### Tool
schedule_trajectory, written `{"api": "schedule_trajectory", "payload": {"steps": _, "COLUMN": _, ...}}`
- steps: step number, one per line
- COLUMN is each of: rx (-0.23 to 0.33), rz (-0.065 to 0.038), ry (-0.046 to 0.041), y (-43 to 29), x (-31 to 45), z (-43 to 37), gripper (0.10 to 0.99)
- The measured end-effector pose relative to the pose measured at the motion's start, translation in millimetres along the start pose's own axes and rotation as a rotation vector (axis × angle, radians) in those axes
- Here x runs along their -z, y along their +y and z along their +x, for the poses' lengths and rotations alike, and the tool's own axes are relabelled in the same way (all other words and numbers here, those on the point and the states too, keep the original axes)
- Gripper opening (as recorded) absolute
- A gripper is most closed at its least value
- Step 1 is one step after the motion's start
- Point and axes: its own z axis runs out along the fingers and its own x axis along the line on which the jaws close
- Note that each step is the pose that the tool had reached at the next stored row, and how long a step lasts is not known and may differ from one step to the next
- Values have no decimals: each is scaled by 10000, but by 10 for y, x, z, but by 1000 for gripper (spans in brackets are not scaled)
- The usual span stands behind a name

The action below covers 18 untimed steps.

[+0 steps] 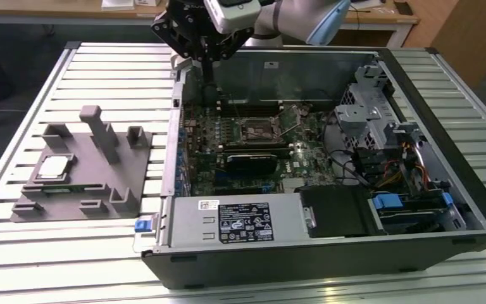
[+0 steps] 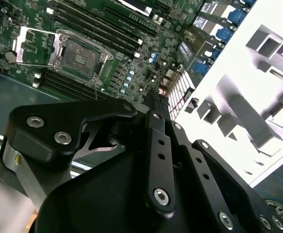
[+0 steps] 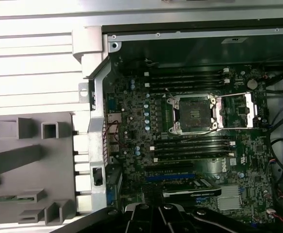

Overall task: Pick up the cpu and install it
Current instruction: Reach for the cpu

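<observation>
Tool (image 1: 204,58) well apart from cpu (image 1: 55,166)

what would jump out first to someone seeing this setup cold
The open black computer case, its green motherboard exposed, dominates the middle and the exterior view's right. On that view's left sits a grey plastic fixture with upright blocks, the small silver-topped square cpu resting on it. The black gripper hangs over the case's far corner.

We see the CPU socket (image 3: 193,114) between memory slots (image 3: 185,80), load plate (image 3: 239,110) flipped open, grey fixture (image 3: 29,160) outside the case (image 3: 95,58).
</observation>
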Motion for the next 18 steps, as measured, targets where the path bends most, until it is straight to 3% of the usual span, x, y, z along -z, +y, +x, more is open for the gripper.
{"api": "schedule_trajectory", "payload": {"steps": 18, "rx": -1, "rz": 1, "ry": 8, "y": -8, "x": -11, "z": 93, "gripper": 106}}
